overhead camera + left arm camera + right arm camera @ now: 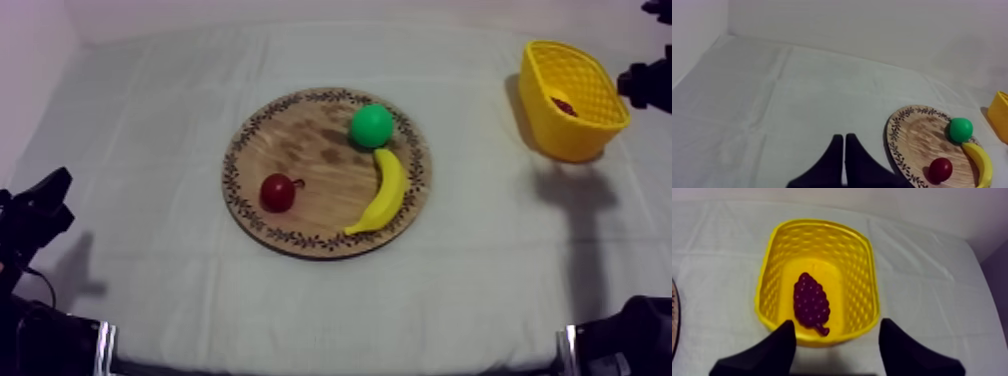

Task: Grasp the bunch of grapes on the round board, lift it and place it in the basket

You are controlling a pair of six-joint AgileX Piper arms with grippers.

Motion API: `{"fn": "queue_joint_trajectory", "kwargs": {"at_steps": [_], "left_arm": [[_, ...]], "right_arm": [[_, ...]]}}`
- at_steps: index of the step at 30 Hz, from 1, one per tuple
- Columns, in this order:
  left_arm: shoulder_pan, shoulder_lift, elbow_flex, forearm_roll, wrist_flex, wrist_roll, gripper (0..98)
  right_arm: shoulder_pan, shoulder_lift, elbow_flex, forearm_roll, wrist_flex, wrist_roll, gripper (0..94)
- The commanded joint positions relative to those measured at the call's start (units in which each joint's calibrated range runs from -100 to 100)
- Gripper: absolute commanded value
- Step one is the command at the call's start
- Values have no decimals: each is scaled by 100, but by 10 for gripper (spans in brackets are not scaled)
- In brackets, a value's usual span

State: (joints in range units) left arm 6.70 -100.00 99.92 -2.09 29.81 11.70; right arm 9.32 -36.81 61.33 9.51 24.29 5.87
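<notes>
Bunch of grapes [811, 304]: dark purple-red, knobbly, tapered, short stem at one end. It lies flat on the floor of the yellow basket [864, 278], far right of the table. Right gripper [838, 324] over the basket rim, fingers wide apart, nothing between. Left gripper [844, 136] fingers pressed together, near left, apart from the wooden board [320, 150] holding banana [385, 190], green fruit [371, 126] and small red fruit [278, 192].

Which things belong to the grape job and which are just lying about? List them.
Job: grapes, in the yellow basket; wooden board; open right gripper over the basket.
Lying about: banana, green fruit, small red fruit, all on the board.
</notes>
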Motion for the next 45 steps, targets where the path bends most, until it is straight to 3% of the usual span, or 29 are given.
{"fn": "queue_joint_trajectory", "kwargs": {"at_steps": [1, 15, 20, 22, 25, 34, 39, 45], "left_arm": [[0, 0, -3, 2, 2, -1, 1], [0, 0, -3, 2, 2, -1, 1], [0, 0, -3, 2, 2, -1, 1], [0, 0, -3, 2, 2, -1, 1], [0, 0, -3, 2, 2, -1, 1], [0, 0, -3, 2, 2, 0, 1], [0, 0, -3, 2, 2, -1, 1], [0, 0, -3, 2, 2, -1, 1]], "right_arm": [[-45, -850, 637, -1, -19, 0, 445], [-318, -3362, 2592, -167, -63, 79, 346], [-401, -4197, 3224, -586, -96, 375, 252], [-434, -4541, 3460, -677, -124, 329, 139], [-488, -5003, 3713, -820, -136, 315, 53], [-602, -5798, 3845, -1390, 235, 567, 10], [-677, -5879, 3854, -1414, 409, 407, 8], [-924, -5893, 3856, -1156, 845, 96, 11]]}}
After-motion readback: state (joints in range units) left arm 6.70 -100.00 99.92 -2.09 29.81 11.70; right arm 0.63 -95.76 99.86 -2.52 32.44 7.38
